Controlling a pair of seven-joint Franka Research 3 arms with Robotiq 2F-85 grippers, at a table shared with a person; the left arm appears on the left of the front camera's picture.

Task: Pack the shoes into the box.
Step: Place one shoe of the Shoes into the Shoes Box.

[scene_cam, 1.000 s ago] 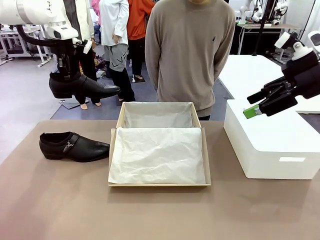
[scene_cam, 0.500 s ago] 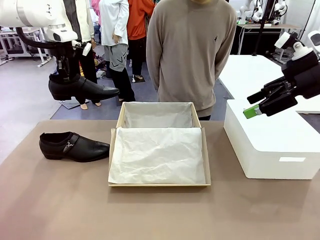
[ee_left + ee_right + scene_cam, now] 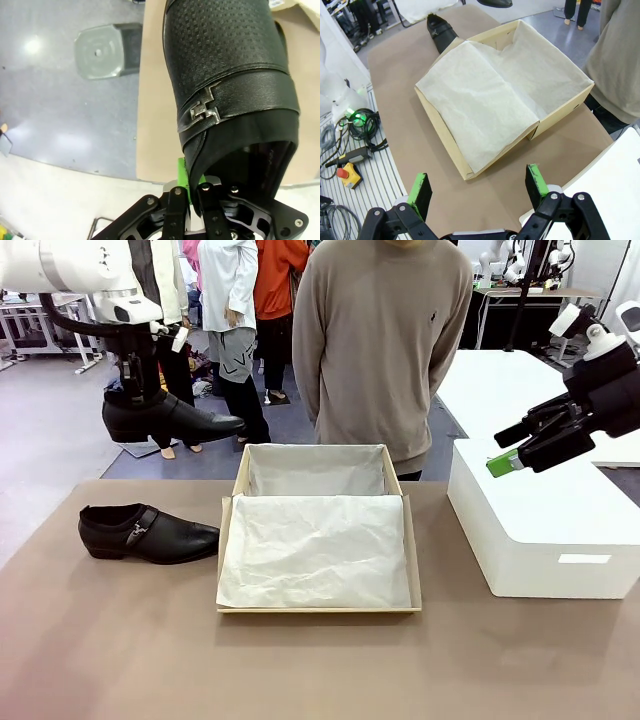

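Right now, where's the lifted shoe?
In the front view, the lifted shoe hangs at upper left in the shut left end effector, higher than the other shoe, left of the box.

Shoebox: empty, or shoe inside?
Empty: only tissue paper lines the box; one shoe lies beside it, the other shoe hangs in the left gripper.

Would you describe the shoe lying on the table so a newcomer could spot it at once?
Find the tan shoebox lined with white paper on the table. Beside its left wall lies a black strapped shoe, toe towards the box. Unlike its twin, held aloft by the left gripper, it rests on the tabletop.
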